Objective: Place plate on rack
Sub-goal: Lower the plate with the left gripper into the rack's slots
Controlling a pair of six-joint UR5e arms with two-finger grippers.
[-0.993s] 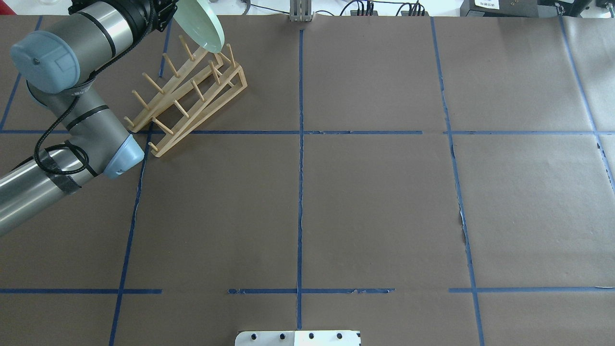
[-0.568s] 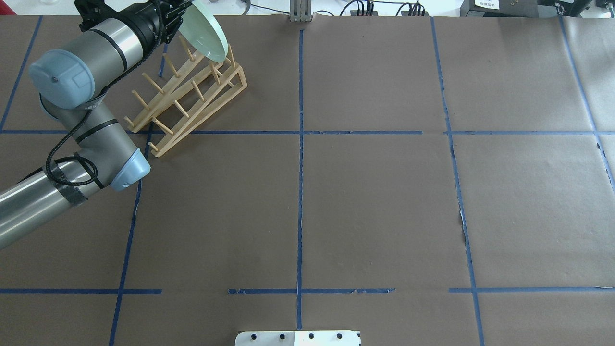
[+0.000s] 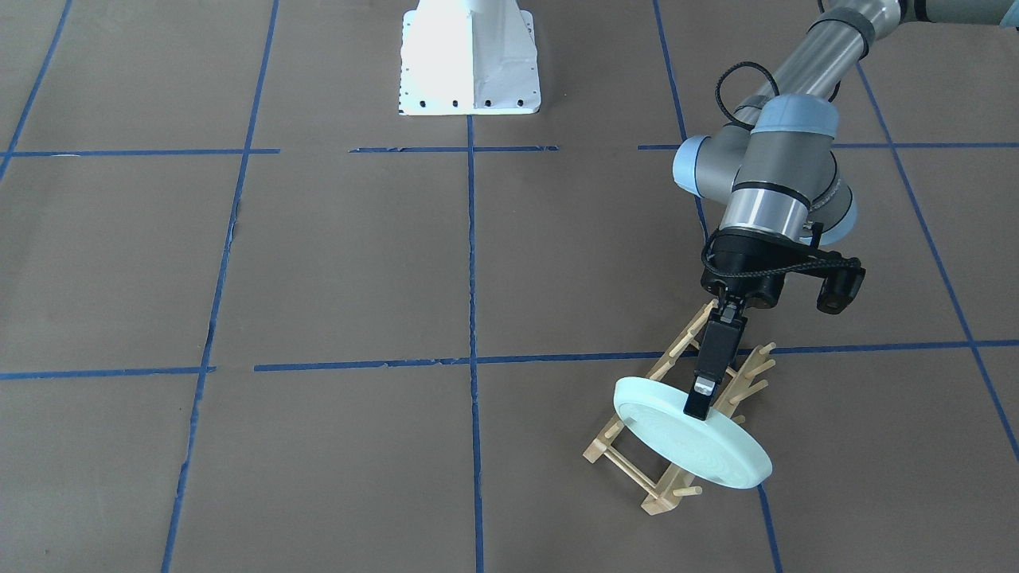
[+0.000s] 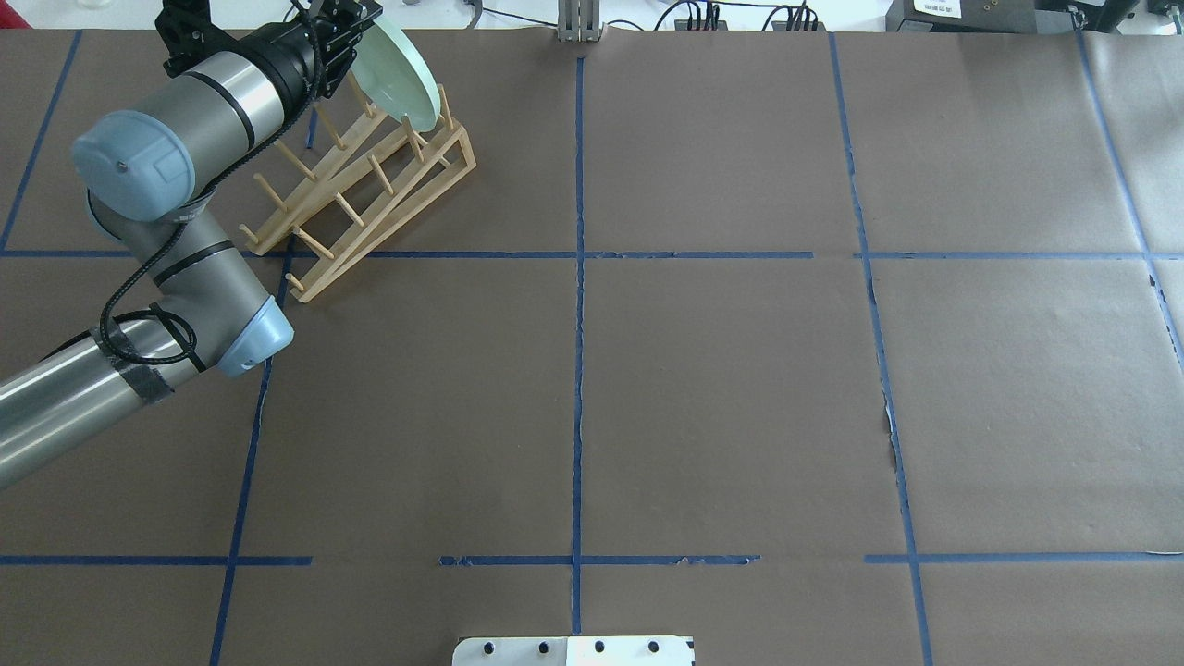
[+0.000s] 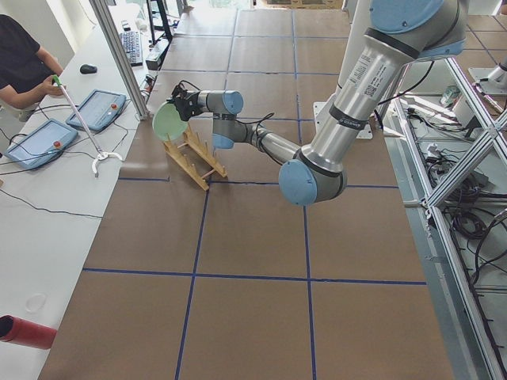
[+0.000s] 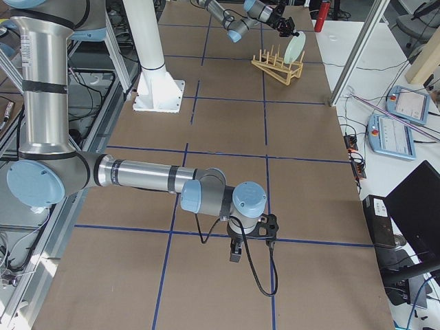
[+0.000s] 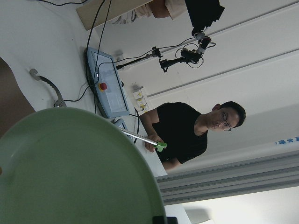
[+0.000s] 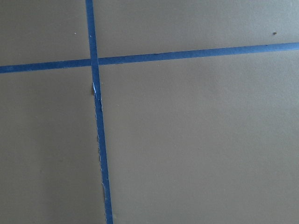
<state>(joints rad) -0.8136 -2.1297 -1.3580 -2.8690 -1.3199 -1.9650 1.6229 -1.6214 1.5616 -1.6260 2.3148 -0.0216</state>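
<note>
The plate is held tilted on edge over the far end of the rack, at the far-left corner of the table in the overhead view. Its lower rim is seen among the end pegs, though contact cannot be judged. Its upper rim is pinched by the left gripper. Further right, the right gripper is pointed down over blue tape lines; whether it is spread cannot be told.
</note>
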